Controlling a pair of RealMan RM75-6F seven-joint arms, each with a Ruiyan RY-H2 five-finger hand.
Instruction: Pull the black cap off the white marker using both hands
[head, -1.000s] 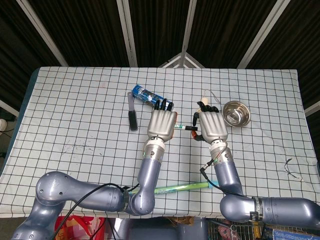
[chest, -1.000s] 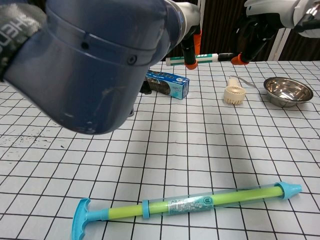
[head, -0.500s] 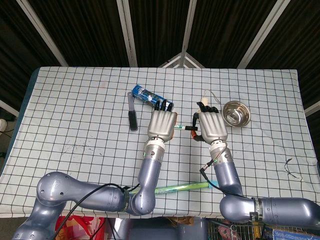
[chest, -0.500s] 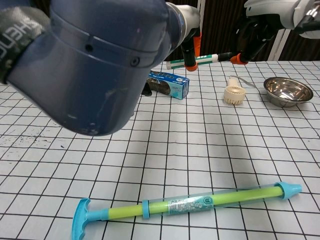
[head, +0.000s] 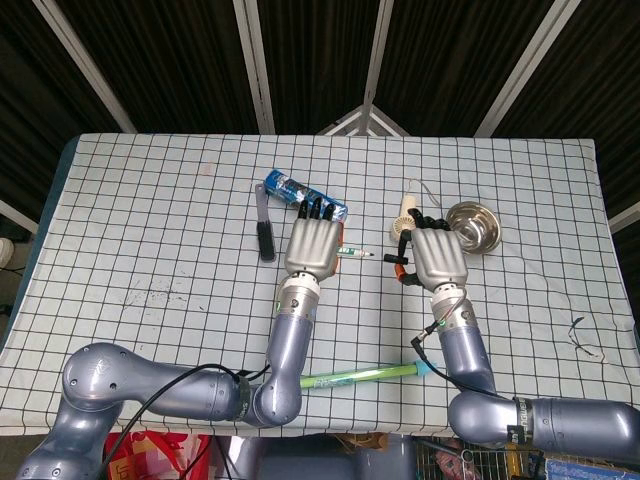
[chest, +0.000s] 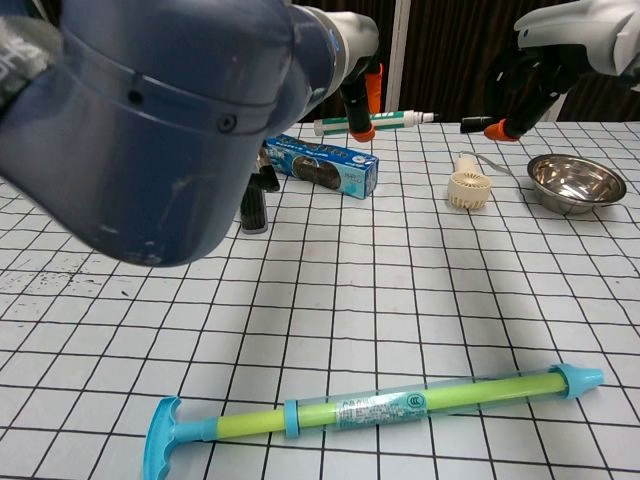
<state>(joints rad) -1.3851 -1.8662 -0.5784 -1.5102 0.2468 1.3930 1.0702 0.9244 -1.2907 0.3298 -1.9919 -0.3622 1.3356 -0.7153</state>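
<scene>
1. Left hand (head: 313, 245) – fingers closed round the white marker (chest: 385, 121), held up off the desk (head: 150, 210). Marker runs roughly level, bare tip sticking out past the fingers toward the right hand.
2. Right hand (head: 437, 257) – fingers curled in on the black cap (chest: 473, 125); in chest view only a short dark end shows beside the orange fingertips (chest: 503, 131). Cap is off the marker, w/ a clear gap between it and the marker tip.
3. Both hands are raised above the desk, side by side but apart – neither touches the other.
4. Just beyond the left-hand fingers: blue box (chest: 320, 165) lying flat, w/ a black-handled tool (head: 265, 232) to its left.
5. Just beyond the right-hand fingers: small round white fan (chest: 469, 187) w/ a cord, and a steel bowl (chest: 575, 181) further to the right.
6. Well short of both hands, near the front edge of the desk: green-and-blue water squirter (chest: 370, 410) lying flat, handle end on the left.
</scene>
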